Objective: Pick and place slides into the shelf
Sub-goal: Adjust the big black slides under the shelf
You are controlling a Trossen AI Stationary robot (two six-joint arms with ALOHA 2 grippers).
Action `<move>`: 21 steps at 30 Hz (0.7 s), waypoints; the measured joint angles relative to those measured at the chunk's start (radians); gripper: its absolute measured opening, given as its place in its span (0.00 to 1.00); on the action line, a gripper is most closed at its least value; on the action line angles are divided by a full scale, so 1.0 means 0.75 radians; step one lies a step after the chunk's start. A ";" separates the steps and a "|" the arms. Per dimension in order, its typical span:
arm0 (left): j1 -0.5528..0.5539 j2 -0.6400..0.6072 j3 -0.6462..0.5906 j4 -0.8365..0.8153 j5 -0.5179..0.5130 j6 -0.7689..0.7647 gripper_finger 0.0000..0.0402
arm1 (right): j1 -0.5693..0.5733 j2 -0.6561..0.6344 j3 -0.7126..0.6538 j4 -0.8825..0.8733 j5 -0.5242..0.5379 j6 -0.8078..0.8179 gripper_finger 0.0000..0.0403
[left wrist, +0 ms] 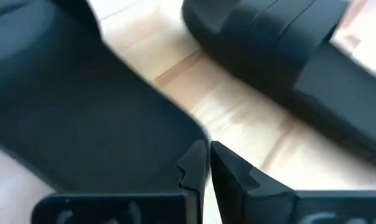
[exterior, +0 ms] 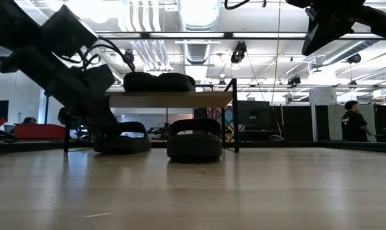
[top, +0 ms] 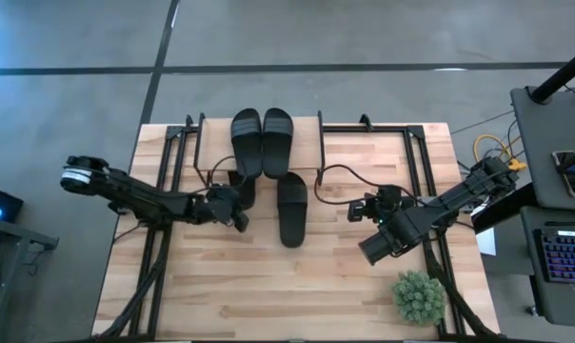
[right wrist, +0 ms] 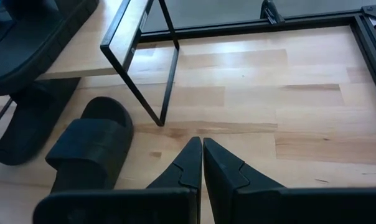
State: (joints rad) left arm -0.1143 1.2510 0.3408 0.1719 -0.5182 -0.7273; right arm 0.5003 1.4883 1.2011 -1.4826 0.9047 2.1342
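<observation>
Two black slides (top: 247, 141) (top: 277, 139) lie side by side on the shelf's plank top (top: 311, 143). A third slide (top: 292, 210) rests flat on the table with its far end under the shelf's near edge. The fourth slide (top: 243, 183) lies under the shelf's left half, flat on the table. My left gripper (top: 238, 214) is low at that slide's near end, fingers shut (left wrist: 208, 158). My right gripper (top: 356, 210) hangs above the table to the right of the third slide, shut (right wrist: 202, 155) and holding nothing. My left gripper lies with the outer side of one shut finger (left wrist: 191, 165) against the near edge of the fourth slide (left wrist: 175, 134). It comes in low, slanting from the table's left. The slide lies flat on the table under the shelf (exterior: 121, 137).
A small green plant (top: 419, 295) stands at the near right corner. Black frame rails (top: 426, 171) and cables run along both sides of the table. The shelf's thin black leg (right wrist: 144, 87) stands just right of the third slide (right wrist: 88, 149). A person (exterior: 355, 121) is far off in the room.
</observation>
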 joint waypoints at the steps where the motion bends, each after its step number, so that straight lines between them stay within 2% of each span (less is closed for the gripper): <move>1: 0.000 0.020 0.001 0.001 -0.014 0.000 0.02 | 0.000 0.000 0.000 0.000 0.000 -0.004 0.02; 8: 0.001 0.127 0.014 0.003 -0.046 -0.009 0.02 | -0.003 0.000 -0.001 0.003 -0.034 -0.046 0.02; 11: 0.000 0.143 0.015 -0.039 -0.049 -0.101 0.02 | -0.004 0.000 -0.001 0.005 -0.035 -0.054 0.02; 14: 0.001 0.123 0.012 -0.095 -0.054 -0.174 0.03 | -0.005 0.000 -0.001 0.005 -0.041 -0.055 0.02; 21: 0.001 0.000 0.007 -0.306 -0.114 -0.173 0.03 | -0.005 0.000 -0.006 0.005 -0.044 -0.059 0.02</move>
State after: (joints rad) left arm -0.1135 1.2510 0.3458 -0.0579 -0.6034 -0.8572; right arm 0.4965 1.4883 1.1967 -1.4792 0.8720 2.0898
